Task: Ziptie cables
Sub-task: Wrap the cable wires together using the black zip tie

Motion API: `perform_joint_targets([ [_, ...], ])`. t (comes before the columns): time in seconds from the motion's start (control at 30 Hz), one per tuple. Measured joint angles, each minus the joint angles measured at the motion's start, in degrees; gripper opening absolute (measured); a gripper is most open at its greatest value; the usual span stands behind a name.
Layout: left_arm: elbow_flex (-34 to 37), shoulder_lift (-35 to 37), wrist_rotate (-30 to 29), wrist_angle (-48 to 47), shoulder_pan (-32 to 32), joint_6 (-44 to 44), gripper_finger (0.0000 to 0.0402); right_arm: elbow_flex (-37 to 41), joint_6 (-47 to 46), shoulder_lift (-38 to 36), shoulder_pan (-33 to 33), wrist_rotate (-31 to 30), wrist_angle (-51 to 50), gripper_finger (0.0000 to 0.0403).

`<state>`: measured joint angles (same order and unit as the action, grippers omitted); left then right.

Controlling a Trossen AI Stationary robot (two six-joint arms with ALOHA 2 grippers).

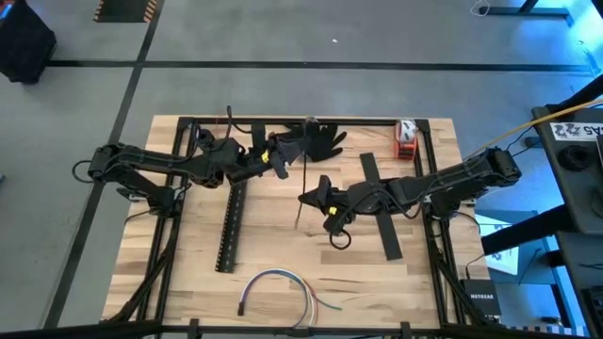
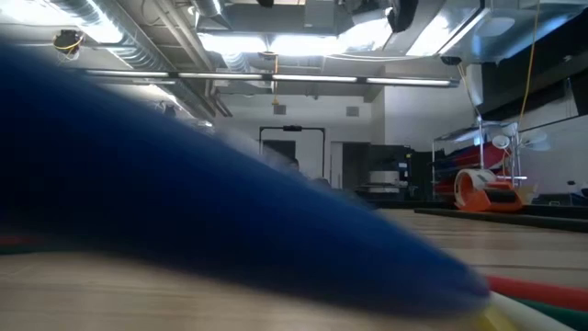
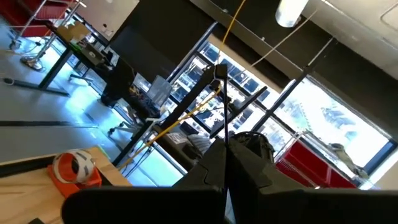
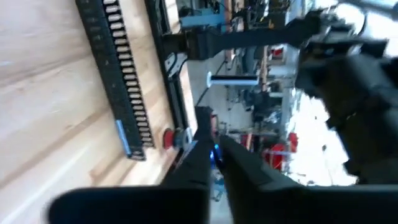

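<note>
Starting on the left: the left gripper (image 1: 281, 162) is up near the back of the wooden table (image 1: 188, 282), fingers pressed together. It's holding a thin dark strip, a zip tie. It sits just beside a crumpled black glove-looking thing (image 1: 322, 139).

A bit toward the front from there is the long black slotted plastic channel (image 1: 230, 226). It lies lengthwise, back to front.

The small bundle of thin white, blue-purple and dark cables (image 1: 279, 282) is at the very front edge of the table, nowhere near either claw. It's curled into an arch, with both ends pointing at the front edge and the top of the arch facing the arms. So overall it runs side to side, crosswise to the channel. The big blue blur filling the low view is probably that same bundle right up against the lens, but that's my guess.

Moving right, the right gripper (image 1: 314, 198) is around mid-table with its jaws closed down narrow. It's right against that thin straight dark strip (image 1: 301, 212) that runs back to front. I honestly can't tell if the strip is pinched or just touching.

What matters for the next move, I'd say, is that the cables lie frontward of both claws. The right one looks a bit nearer, so whichever arm goes has to come straight toward the front edge.
</note>
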<state>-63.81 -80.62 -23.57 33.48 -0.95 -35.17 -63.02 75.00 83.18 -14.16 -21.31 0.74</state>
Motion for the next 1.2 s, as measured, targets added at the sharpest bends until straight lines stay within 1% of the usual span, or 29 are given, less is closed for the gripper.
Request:
perform_joint_targets([
  [0.1, 0.0, 0.0, 0.1, 0.1, 0.2, 4.0, 0.0, 0.0, -5.0, 0.0, 0.9, 1.5, -0.1, 0.0011],
  [0.17, 0.0, 0.0, 0.1, 0.0, 0.6, 8.3, 0.0, 0.0, -8.7, -0.3, 1.8, 2.5, -0.4, 0.0006],
  [0.27, 0.0, 0.0, 0.1, 0.0, 1.4, 17.6, 0.0, 0.0, -15.0, -1.1, 3.9, 7.6, -0.3, 0.0003],
  [0.4, 0.0, 0.0, 0.0, 0.2, 2.0, 31.4, 0.0, 0.0, -26.4, -2.6, 7.5, 16.9, 0.6, 0.0001],
  [0.57, 0.0, 0.8, -0.2, 0.4, 2.2, 47.9, 0.0, 0.0, -44.1, -5.6, 13.3, 30.1, 5.2, 0.0001],
  [0.7, 0.0, 1.7, -0.2, 0.1, 1.8, 55.5, 0.0, 0.0, -64.0, -7.8, 17.4, 36.2, 9.1, 0.0001],
  [0.83, 0.0, 3.5, -0.1, 0.0, 0.9, 61.6, 0.0, 0.0, -83.8, -10.0, 18.9, 38.1, 14.0, 0.0],
  [0.93, 0.0, 4.5, -0.1, -0.3, 0.1, 65.9, 0.0, 0.0, -94.8, -10.8, 18.8, 38.5, 16.8, 0.0],
  [1.1, 0.0, 4.6, 0.0, -1.0, -0.3, 67.3, 0.0, 0.0, -106.3, -10.7, 17.7, 38.9, 19.0, 0.0],
  [1.2, 0.0, 4.6, -0.1, -3.0, -0.1, 67.2, 0.0, -0.1, -109.5, -9.9, 16.2, 38.5, 18.2, 0.0],
])
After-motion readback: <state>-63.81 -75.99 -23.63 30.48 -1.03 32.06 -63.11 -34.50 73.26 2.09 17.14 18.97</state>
